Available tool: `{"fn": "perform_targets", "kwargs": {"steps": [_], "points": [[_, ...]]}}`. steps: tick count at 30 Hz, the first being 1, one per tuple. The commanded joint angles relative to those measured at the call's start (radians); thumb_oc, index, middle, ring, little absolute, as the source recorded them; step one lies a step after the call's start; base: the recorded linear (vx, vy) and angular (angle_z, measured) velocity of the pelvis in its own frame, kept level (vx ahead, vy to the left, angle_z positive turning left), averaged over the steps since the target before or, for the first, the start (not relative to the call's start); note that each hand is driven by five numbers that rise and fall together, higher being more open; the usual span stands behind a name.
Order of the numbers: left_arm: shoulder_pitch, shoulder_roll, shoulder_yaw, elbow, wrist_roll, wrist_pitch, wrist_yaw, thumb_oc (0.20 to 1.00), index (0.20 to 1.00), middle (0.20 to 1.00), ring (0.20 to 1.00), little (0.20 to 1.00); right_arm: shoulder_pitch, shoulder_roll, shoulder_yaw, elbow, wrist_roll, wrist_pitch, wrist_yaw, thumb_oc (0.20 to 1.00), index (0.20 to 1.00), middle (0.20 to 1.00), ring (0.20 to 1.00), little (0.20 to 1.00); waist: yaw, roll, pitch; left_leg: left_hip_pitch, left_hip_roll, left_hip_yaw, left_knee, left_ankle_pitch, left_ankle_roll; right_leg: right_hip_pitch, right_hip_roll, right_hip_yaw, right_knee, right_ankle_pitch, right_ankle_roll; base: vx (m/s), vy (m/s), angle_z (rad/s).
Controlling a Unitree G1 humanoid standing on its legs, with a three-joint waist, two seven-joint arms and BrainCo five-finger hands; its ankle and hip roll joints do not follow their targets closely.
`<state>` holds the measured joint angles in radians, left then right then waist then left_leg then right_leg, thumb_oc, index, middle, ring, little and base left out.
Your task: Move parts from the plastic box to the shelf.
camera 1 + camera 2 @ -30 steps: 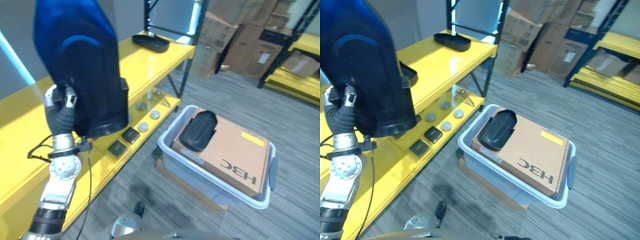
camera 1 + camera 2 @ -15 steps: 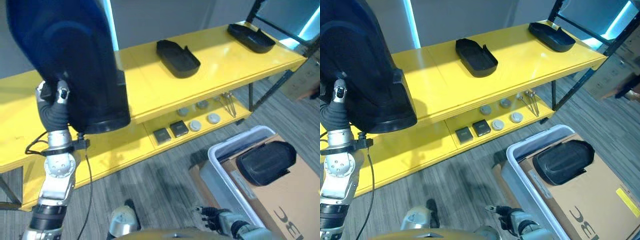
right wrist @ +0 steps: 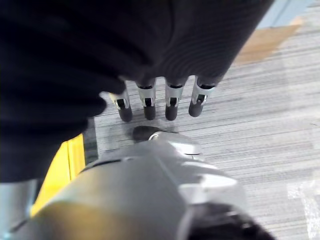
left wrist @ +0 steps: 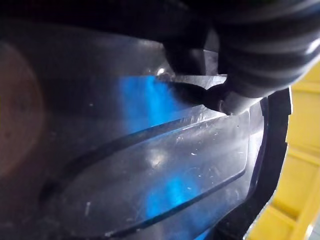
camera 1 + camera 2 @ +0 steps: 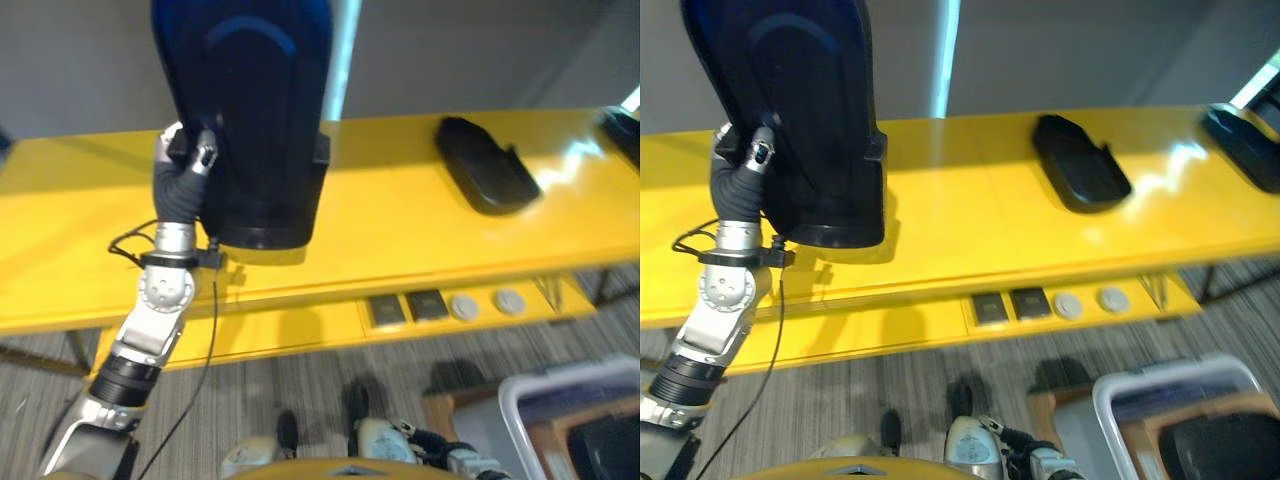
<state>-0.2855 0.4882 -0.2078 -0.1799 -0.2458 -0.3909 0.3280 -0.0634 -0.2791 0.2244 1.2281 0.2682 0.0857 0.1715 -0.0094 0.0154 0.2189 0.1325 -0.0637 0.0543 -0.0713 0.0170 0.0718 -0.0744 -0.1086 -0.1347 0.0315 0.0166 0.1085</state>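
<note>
Carrying a big dark part (image 5: 250,110) upright, the left hand (image 5: 188,158) grips its near edge in the left eye view, with the part's lower rim hovering just above the yellow shelf (image 5: 400,235). Setting it down well probably means tilting it down until it lies flat, then loosening the fingers, since a tall piece held by one edge could tip toward the hand. Well off to the far side from that hand, another dark part (image 5: 488,176) already lies on the shelf, so there is free shelf between them.

The right eye view gives the same picture; the plastic box (image 5: 1120,395) sits on the floor, low and far from the left hand, a further dark part (image 5: 1230,448) showing inside it.

In the left wrist view the curled fingers (image 4: 200,92) pinch the glossy part's rim.

In the right wrist view the right hand (image 3: 160,102) hangs over grey floor (image 3: 280,100), fingers straight, holding nothing.
</note>
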Motion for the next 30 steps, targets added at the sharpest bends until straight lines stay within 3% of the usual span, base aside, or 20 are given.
{"fn": "perform_targets", "kwargs": {"steps": [1,7,15,21,30], "points": [[-0.018,0.009,0.020,-0.076,-0.060,-0.004,-0.021,0.200,0.200,0.200,0.200,0.200,0.003,0.007,0.039,0.058,0.001,0.008,0.021,1.000,1.000,1.000,1.000,1.000,-0.006,-0.018,-0.038,-0.059,0.091,0.098,-0.016,-0.069,-0.081,0.124,-0.004,-0.034,-0.035,-0.007,0.022,0.12,-0.211,0.29],[-0.022,-0.035,-0.001,-0.026,-0.110,0.089,0.049,0.200,0.200,0.200,0.200,0.200,0.016,-0.009,0.038,0.037,0.104,0.041,-0.005,1.000,1.000,1.000,1.000,1.000,-0.018,-0.025,-0.055,-0.055,0.110,0.121,-0.016,-0.069,-0.107,0.183,0.016,-0.042,-0.108,-0.016,-0.003,0.13,-0.161,0.00],[-0.175,-0.111,-0.050,0.248,-0.129,0.251,0.229,0.200,0.200,0.200,0.200,0.200,0.068,-0.045,0.068,-0.023,0.063,0.124,0.035,1.000,1.000,1.000,1.000,1.000,-0.100,-0.010,-0.027,-0.071,0.146,0.180,-0.016,-0.043,-0.132,0.162,0.036,0.004,-0.119,-0.028,-0.013,0.09,-0.042,-0.20],[-0.320,-0.112,-0.038,0.497,-0.194,0.294,0.305,0.200,0.200,0.200,0.200,0.200,0.064,-0.056,0.136,-0.059,-0.010,0.129,0.077,1.000,1.000,1.000,1.000,1.000,-0.146,0.000,0.016,-0.106,0.149,0.198,-0.016,-0.025,-0.138,0.134,0.054,0.036,-0.119,-0.035,-0.027,-0.01,0.017,-0.28],[-0.413,-0.107,-0.028,0.689,-0.203,0.349,0.385,0.200,0.200,0.200,0.200,0.200,0.013,-0.060,0.179,-0.078,0.062,0.112,0.054,1.000,1.000,1.000,1.000,1.000,-0.165,0.008,0.072,-0.136,0.157,0.207,-0.011,-0.005,-0.145,0.110,0.057,0.061,-0.115,-0.038,-0.037,-0.02,0.011,-0.06]]}}
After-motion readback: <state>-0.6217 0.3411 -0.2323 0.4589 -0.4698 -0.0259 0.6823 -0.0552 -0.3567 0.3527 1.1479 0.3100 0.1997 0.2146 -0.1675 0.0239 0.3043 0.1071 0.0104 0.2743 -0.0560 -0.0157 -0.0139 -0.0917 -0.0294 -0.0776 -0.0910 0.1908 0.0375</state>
